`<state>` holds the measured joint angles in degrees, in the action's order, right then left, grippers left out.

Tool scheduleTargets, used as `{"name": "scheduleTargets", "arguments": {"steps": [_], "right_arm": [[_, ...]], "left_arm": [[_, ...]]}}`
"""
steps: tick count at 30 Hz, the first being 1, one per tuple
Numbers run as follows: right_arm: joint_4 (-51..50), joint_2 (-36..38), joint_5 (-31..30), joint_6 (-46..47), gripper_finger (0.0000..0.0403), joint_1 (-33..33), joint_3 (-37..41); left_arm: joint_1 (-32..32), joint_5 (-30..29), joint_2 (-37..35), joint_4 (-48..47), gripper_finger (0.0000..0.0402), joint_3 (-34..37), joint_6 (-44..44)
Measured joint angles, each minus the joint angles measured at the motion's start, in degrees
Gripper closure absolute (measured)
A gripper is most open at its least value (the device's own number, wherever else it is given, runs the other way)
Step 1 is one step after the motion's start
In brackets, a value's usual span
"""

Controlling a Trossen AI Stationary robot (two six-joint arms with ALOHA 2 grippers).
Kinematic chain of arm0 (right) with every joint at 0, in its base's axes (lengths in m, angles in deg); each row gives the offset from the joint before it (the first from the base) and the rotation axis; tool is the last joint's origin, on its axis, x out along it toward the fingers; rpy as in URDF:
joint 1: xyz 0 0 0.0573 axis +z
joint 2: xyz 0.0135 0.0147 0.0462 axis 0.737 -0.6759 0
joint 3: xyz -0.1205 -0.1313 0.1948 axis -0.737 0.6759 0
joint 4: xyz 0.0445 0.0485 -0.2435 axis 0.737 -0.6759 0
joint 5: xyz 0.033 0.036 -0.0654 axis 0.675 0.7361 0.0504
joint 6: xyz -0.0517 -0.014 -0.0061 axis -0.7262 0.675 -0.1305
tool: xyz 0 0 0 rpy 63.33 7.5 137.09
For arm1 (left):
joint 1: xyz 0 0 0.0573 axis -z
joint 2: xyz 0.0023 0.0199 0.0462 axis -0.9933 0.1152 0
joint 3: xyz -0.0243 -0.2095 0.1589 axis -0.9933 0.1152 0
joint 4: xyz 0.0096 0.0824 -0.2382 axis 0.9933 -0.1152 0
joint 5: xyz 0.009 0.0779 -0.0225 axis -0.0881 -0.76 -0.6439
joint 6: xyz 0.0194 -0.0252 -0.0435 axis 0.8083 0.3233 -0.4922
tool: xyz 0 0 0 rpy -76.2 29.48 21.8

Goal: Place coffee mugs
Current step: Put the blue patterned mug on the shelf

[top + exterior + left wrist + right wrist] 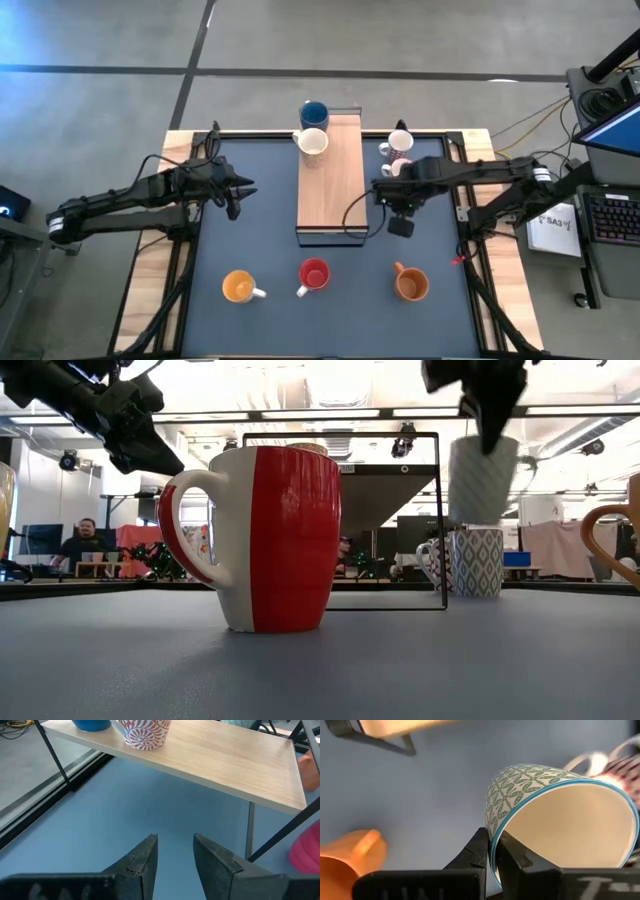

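Note:
My right gripper (pixel 492 862) is shut on a cream mug with a green leaf pattern (pixel 555 815). In the low view this mug (pixel 483 478) hangs in the air above a diamond-patterned mug (pixel 476 562) that stands on the table. A blue mug (pixel 314 112) and a white mug (pixel 312 142) stand on the far end of the raised wooden board (pixel 330 190). A yellow mug (pixel 238 287), a red mug (pixel 314 273) and an orange mug (pixel 410 284) stand in a row near the table's front. My left gripper (pixel 240 190) waits open, left of the board. My right gripper pinches the patterned mug's rim (pixel 491 845), with one finger (pixel 517 860) inside the mug and the other finger (pixel 472 852) on its outer wall. The fingers come from above, pointing down. The mug hangs below them, slightly tilted and clear of the table.
The board rests on a thin black frame (pixel 441 520) above the dark mat. Two more mugs (pixel 400 142) (pixel 398 166) stand right of the board's far end, close by my right arm. The left wrist view shows bare mat (pixel 125 805) under the board's edge.

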<state>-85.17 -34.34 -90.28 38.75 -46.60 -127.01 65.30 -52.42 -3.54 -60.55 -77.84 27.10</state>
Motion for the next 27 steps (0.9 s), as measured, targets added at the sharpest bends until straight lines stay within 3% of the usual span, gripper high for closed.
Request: {"name": "scheduleTargets", "arguments": {"steps": [10, 21, 27], "right_arm": [[-2.3, -6.6, -7.2, -15.0, 0.0391, -5.1, -13.0], [-6.4, -16.5, -8.4, -26.8, 0.039, -12.2, -27.9], [-6.4, -20.0, -8.9, -31.9, 0.039, -15.4, -32.0]], "left_arm": [[0.0, 0.0, 0.0, -0.1, 0.0294, 0.0, 0.0], [0.0, 0.0, 0.0, -2.1, 0.0294, 0.0, -1.2], [0.0, 0.0, 0.0, -2.1, 0.0294, 0.0, -1.2]]}}
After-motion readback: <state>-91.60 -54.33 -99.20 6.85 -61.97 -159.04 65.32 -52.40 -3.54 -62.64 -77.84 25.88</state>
